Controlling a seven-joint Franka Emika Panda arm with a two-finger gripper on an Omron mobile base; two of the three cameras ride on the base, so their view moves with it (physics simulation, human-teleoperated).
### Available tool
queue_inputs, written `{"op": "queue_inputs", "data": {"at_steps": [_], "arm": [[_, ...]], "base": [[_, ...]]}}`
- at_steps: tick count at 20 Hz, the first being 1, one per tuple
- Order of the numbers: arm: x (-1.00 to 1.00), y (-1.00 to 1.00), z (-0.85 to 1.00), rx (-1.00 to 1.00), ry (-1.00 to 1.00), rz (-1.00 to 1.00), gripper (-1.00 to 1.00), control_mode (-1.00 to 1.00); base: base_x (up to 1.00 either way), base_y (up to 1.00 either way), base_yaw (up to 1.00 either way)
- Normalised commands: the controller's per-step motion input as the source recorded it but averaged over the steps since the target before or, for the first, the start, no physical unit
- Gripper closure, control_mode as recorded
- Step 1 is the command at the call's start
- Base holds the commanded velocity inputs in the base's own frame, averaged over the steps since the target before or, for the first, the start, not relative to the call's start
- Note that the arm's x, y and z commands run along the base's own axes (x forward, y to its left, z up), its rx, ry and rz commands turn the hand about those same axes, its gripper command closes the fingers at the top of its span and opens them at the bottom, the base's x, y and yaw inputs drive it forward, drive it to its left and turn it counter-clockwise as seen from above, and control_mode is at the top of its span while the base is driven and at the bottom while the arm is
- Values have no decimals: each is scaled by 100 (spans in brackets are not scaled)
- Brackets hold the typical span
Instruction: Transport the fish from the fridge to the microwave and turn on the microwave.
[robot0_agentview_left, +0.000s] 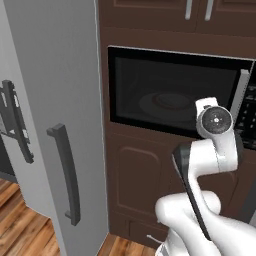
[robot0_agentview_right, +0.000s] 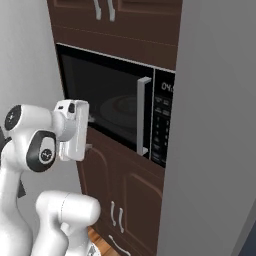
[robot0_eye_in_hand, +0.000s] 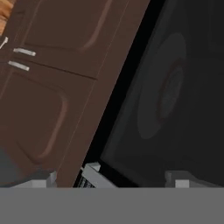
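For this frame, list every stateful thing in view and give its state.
microwave: door shut, plate visible through the glass.
fridge: the door in view looks shut.
lower cabinets: doors shut.
upper cabinets: doors shut.
gripper: in front of the microwave door, fingertips apart, nothing visible between them.

microwave (robot0_agentview_left: 175, 95) keypad cropped, fridge (robot0_agentview_left: 50, 100) cropped

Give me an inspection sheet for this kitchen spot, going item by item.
Surface: wood floor at lower left.
Job's things: microwave door shut, a plate dimly seen through the glass; handle beside keypad. Fridge door with dark handle. Fish: nothing seen.
Clutter: nothing seen.
Gripper: fingers apart, empty, facing the glass.
Cables: nothing seen.
Surroundings: brown cabinets above and below.
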Motion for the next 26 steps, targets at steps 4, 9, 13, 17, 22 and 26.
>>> {"op": "queue_inputs", "data": {"at_steps": [4,9,13,17,22,26], "arm": [[-82,-1,-14,-20,-23,-18,-100,-100],[-79,-30,-41,-9,-31,-16,-100,-100],[-67,-46,-48,-2,-22,-20,-100,-100],[-46,-56,-56,0,-17,-22,-100,-100],[-14,-45,-65,0,-15,-11,-100,-100],[0,-30,-61,0,-19,-2,-100,-100]], "base": [[0,0,0],[0,0,0],[0,0,0],[0,0,0],[0,0,0],[0,0,0]]}}
